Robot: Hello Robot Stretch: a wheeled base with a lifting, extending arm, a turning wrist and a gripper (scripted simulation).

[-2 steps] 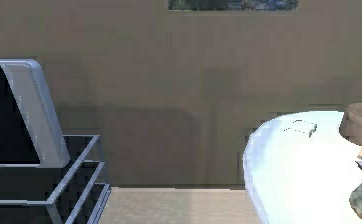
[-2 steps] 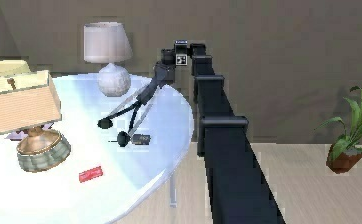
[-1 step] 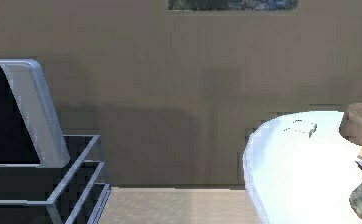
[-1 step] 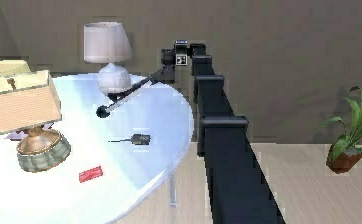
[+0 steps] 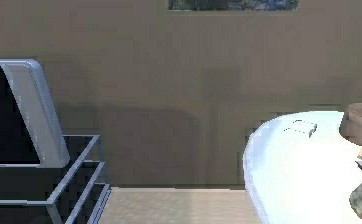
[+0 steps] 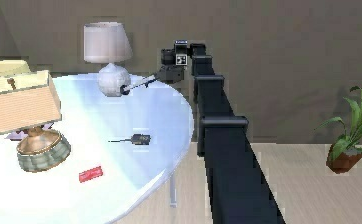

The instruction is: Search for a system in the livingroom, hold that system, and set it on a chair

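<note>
A small dark object with a thin cord to its left lies on the round white table in the arm side view. The dark arm rises past the table's right rim. At its far end the gripper points its thin fingers at the round white base of a lamp standing on the table. I cannot tell whether the gripper holds anything. In the forward view a small pale boxy thing lies on the same white table.
A beige-shaded lamp with a bronze base and a flat red item sit on the table's near left. A potted plant stands on the floor at right. A silver-framed screen rests on a dark stand by the brown wall.
</note>
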